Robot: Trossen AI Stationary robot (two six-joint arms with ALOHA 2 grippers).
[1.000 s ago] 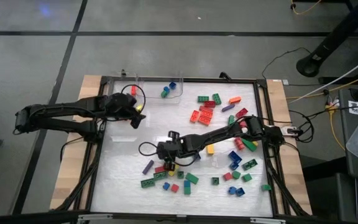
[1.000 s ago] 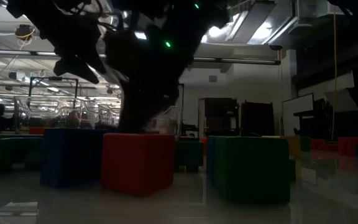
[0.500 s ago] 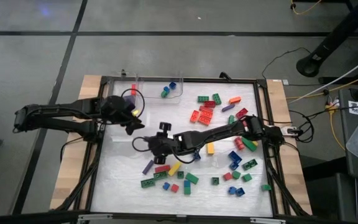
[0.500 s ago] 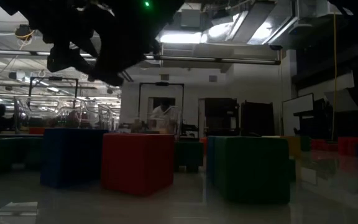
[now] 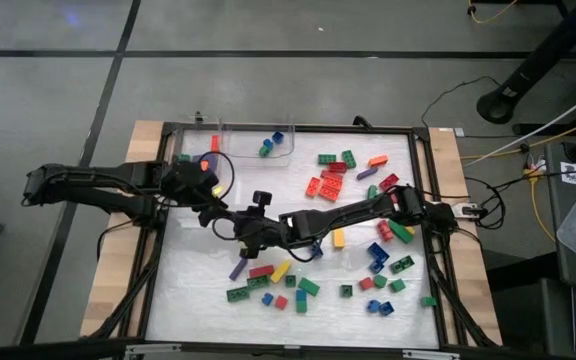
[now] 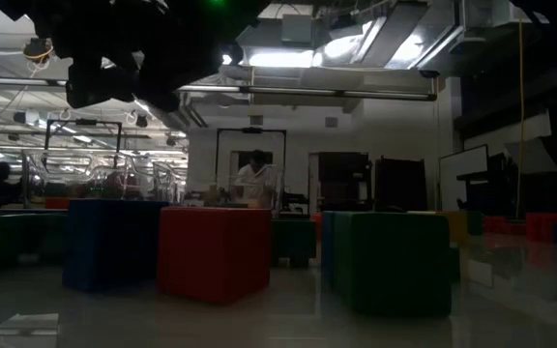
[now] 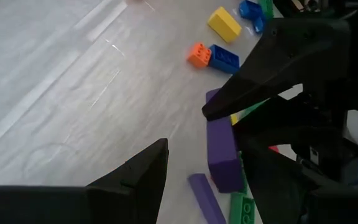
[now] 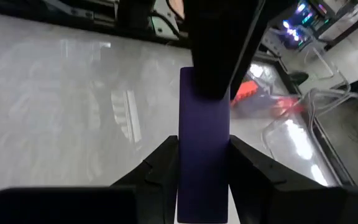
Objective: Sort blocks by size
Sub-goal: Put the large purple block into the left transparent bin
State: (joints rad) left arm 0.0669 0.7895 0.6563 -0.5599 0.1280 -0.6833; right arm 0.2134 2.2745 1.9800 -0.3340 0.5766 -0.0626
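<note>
Grey floor (image 5: 268, 80) with dark seams, bright ceiling lights (image 6: 288, 58), dim room, dark cabinets (image 6: 375, 184)

Bench (image 5: 193, 290): pale whitish-grey surface, black frame, light wood strips at both sides. Both arms and claws: black. Long purple plastic block (image 8: 203, 143) between the right claw (image 8: 202, 158) fingers: uniform deep purple, also seen in the left wrist view (image 7: 221, 155). Loose studded plastic blocks (image 5: 368, 270): red, orange, yellow, green, blue, purple. Small orange square block (image 7: 199, 55) beside a blue block (image 7: 224, 58); yellow rectangular block (image 7: 224, 23) nearby. Floor: dark grey with black lines.
</note>
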